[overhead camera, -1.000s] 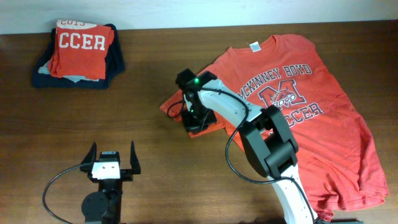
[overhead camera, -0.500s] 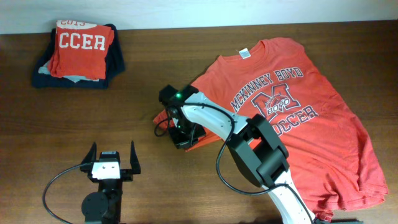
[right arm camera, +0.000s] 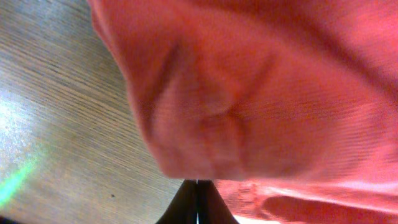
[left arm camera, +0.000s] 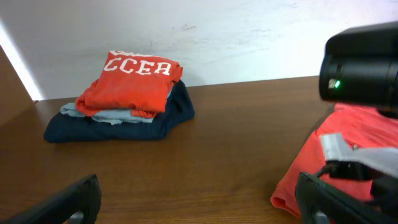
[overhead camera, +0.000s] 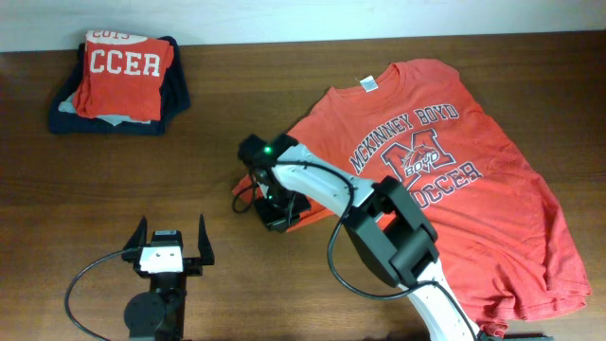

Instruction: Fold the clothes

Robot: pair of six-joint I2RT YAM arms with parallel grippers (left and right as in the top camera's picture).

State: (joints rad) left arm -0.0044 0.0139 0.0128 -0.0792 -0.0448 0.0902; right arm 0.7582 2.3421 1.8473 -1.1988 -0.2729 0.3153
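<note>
Overhead: shows the T-shirt (overhead camera: 445, 189) spread print-up over the right half of the table (overhead camera: 237, 95), chest print (overhead camera: 417, 152) reading slantwise, white neck tag (overhead camera: 366, 84) toward the upper centre; places its sleeve (overhead camera: 298, 223) at the frame's middle, bunched under the right gripper (overhead camera: 277, 210); puts that gripper at the garment's leftmost edge, body of the shirt trailing off right and down from it, white right arm (overhead camera: 379, 218) crossing over the cloth; jaws themselves hidden here beneath the wrist housing. Sets the left gripper (overhead camera: 170, 244) at lower left, fingers spread wide and holding nothing, well apart from the shirt and left of the sleeve. Leaves the folded red shirt (overhead camera: 123, 66) lettered "CCER" on the navy garment (overhead camera: 114, 121) in the upper left corner.

Left wrist: frames both dark fingers at the bottom corners, left gripper (left arm camera: 198, 186) wide open over bare wood; catches the T-shirt (left arm camera: 311, 162) at the right edge, just behind the right-hand fingertip, with the black right arm (left arm camera: 364, 62) and its green light above it; keeps the folded red shirt (left arm camera: 134, 81) and navy garment (left arm camera: 124, 124) at upper left against the wall.

Right wrist: fills most of the frame with blurred orange T-shirt (right arm camera: 261, 93) cloth, puckered into a fold at centre; shows the right gripper (right arm camera: 198, 202) at the bottom centre with fingertips pressed together, pinching the cloth; leaves table (right arm camera: 56, 124) grain at left.
</note>
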